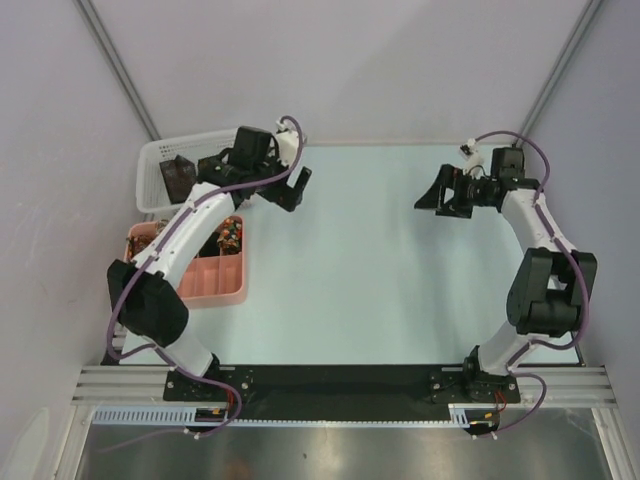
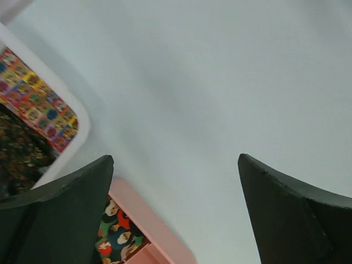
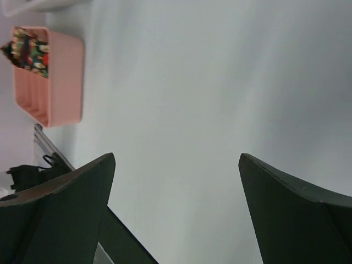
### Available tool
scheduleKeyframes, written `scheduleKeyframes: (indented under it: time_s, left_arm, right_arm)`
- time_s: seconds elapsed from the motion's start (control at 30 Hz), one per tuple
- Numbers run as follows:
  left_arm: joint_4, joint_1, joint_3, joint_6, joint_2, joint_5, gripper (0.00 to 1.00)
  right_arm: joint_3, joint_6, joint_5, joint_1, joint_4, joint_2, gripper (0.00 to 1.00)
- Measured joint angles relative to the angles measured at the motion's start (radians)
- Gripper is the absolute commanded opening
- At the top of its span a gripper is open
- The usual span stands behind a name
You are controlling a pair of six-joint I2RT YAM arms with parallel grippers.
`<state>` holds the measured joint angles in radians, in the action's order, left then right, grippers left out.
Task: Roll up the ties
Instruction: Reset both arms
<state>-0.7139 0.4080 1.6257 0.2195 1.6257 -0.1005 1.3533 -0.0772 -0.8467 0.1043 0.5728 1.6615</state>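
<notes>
A rolled multicoloured tie [image 1: 230, 235] [image 2: 115, 234] [image 3: 30, 49] sits in a far compartment of the pink tray [image 1: 215, 285] [image 2: 157, 236] [image 3: 58, 77]. Another patterned piece [image 1: 138, 240] shows at the tray's left side, partly hidden by the left arm. In the white mesh basket [image 1: 160, 190] [image 2: 82, 124] lie a dark tie [image 1: 180, 175] [image 2: 16, 148] and a bright checkered tie [image 2: 38, 104]. My left gripper [image 1: 297, 188] [image 2: 176, 165] hangs open and empty over the table, just right of the basket and tray. My right gripper [image 1: 432, 200] [image 3: 176, 162] is open and empty at the far right.
The pale table surface [image 1: 350, 270] stretches between the two grippers. The pink tray's near compartments [image 1: 205, 280] hold nothing visible. A black strip and metal rail [image 1: 340, 385] run along the near edge by the arm bases.
</notes>
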Motion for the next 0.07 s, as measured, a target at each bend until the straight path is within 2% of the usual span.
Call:
scheduleKeyframes:
  time_s: [0.07]
  left_arm:
    - [0.035, -0.001, -0.078, -0.025, -0.001, -0.011, 0.99]
  right_arm:
    - [-0.049, 0.034, 0.051, -0.002, 0.010, -0.008, 1.00]
